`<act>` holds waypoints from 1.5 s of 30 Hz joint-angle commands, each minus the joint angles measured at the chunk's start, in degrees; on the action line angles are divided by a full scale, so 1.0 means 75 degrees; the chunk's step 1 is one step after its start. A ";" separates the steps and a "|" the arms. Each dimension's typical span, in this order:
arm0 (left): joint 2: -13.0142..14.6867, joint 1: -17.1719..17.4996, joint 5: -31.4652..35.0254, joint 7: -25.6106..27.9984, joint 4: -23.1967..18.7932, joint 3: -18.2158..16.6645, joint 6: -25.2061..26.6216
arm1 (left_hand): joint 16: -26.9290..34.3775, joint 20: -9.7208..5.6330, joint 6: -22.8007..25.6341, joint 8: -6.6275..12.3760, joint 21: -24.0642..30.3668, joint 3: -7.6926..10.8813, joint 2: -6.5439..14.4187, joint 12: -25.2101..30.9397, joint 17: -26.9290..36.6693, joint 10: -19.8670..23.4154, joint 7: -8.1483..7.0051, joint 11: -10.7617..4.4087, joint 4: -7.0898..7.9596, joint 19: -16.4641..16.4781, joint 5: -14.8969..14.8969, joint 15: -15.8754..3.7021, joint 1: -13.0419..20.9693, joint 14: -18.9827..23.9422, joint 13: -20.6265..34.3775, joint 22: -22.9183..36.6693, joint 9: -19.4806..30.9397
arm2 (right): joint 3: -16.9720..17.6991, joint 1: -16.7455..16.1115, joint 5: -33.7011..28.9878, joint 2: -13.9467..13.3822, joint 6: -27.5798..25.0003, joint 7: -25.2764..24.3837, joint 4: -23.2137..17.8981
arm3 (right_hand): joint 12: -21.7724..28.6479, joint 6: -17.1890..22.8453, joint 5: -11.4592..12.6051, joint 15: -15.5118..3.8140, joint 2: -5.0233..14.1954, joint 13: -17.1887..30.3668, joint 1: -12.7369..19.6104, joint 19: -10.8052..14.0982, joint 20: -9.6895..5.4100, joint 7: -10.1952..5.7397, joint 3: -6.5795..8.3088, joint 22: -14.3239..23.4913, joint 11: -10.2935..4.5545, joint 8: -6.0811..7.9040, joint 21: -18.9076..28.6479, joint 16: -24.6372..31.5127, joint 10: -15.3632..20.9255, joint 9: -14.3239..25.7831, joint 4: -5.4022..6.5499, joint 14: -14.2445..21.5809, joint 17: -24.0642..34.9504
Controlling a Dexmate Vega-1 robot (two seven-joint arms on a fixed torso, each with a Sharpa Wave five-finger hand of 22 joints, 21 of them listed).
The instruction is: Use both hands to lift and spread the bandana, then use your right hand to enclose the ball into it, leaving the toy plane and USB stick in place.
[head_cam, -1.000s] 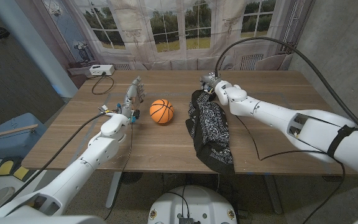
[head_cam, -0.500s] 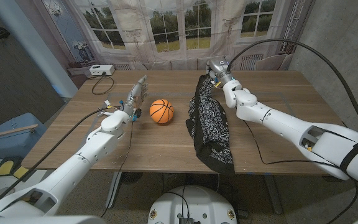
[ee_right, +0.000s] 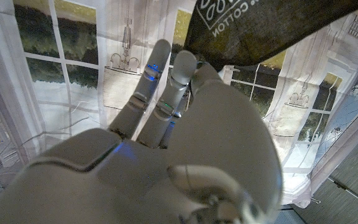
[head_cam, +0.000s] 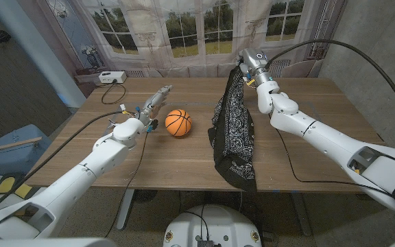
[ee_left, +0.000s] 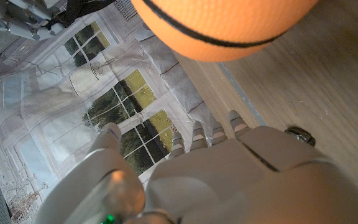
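Raised toward frame top since earlier, right hand [head_cam: 247,63] pinches bandana [head_cam: 233,130], hanging it for spreading. Left hand [head_cam: 151,106], fingers apart, holds nothing beside ball [head_cam: 178,123].

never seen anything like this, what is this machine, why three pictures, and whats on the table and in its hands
It is a robot with two white arms, each ending in a hand with fingers, standing at a wooden table. A person steers it remotely.

The wide picture comes from a camera on its head, looking down over both arms. The other two come from cameras on its wrists, looking along the palm of each hand, so they appear turned and very close up.

On the table lies a small orange ball marked like a basketball. At the far left corner sits a small white box with a cable.

The right hand holds up a black patterned bandana by its top; the cloth hangs down, with its lower end over the near table edge. The left hand holds nothing, its fingers reaching out just left of the ball.
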 commanded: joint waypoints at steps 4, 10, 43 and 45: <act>0.0298 -0.0128 0.0952 0.0205 -0.0493 0.0297 0.0340 | 0.0035 0.0063 0.1429 0.0335 0.0019 0.0120 0.0089 0.0188 0.0004 0.0648 -0.0451 -0.0029 -0.0338 -0.0182 -0.0065 0.0035 0.0573 0.0345 0.0054 0.0045 0.0052 | 0.0917 -0.0482 -0.0238 -0.0484 -0.0839 0.0381 -0.1495 | -0.0006 0.0099 0.0061 -0.0004 -0.0070 0.0009 0.0031 0.0020 0.0007 0.0046 0.0068 -0.0033 -0.0406 -0.0088 0.0139 -0.0050 0.1522 -0.0085 0.0018 0.0114 0.0161; 0.0346 -0.0262 0.1169 -0.0016 -0.0539 0.0428 0.0367 | 0.0016 0.0065 0.2255 0.0551 0.0006 0.0249 0.0216 0.0213 -0.0003 0.0820 -0.0503 -0.0149 -0.0465 -0.0090 -0.0094 0.0087 0.0949 0.0450 0.0063 0.0041 0.0081 | 0.1115 -0.0508 -0.0474 -0.0492 -0.1245 0.0319 -0.1777 | -0.0026 0.0154 0.0071 -0.0003 -0.0103 -0.0002 0.0034 0.0001 -0.0007 0.0087 0.0093 -0.0089 -0.0403 -0.0131 0.0215 -0.0064 0.1582 -0.0172 0.0020 0.0181 0.0298; -0.0370 -0.2209 0.1798 -0.2738 0.1093 0.1645 -0.0558 | -0.0213 0.0072 0.3046 0.0399 -0.0359 -0.0064 -0.0544 -0.0136 0.0020 0.0446 -0.0151 -0.0246 -0.0431 -0.0385 -0.0014 0.0269 0.1838 -0.0165 0.0087 0.0030 0.0116 | 0.0920 -0.0149 -0.1987 0.0144 -0.2825 -0.0248 -0.2556 | -0.0109 0.0311 -0.0008 -0.0003 -0.0291 -0.0015 0.0018 0.0018 -0.0062 0.0271 0.0269 -0.0474 -0.0406 -0.0264 0.0607 -0.0083 0.1902 -0.0308 0.0016 0.0472 0.1112; -0.0472 -0.2344 0.1813 -0.2898 0.1259 0.1720 -0.0658 | -0.0221 0.0072 0.3019 0.0368 -0.0382 -0.0074 -0.0545 -0.0165 0.0022 0.0376 -0.0106 -0.0217 -0.0423 -0.0423 -0.0007 0.0307 0.1858 -0.0225 0.0089 0.0030 0.0118 | 0.0897 -0.0117 -0.2075 0.0166 -0.2855 -0.0161 -0.2614 | -0.0112 0.0320 -0.0017 -0.0003 -0.0299 -0.0012 0.0012 0.0026 -0.0065 0.0264 0.0282 -0.0498 -0.0398 -0.0276 0.0628 -0.0081 0.1916 -0.0315 0.0017 0.0488 0.1156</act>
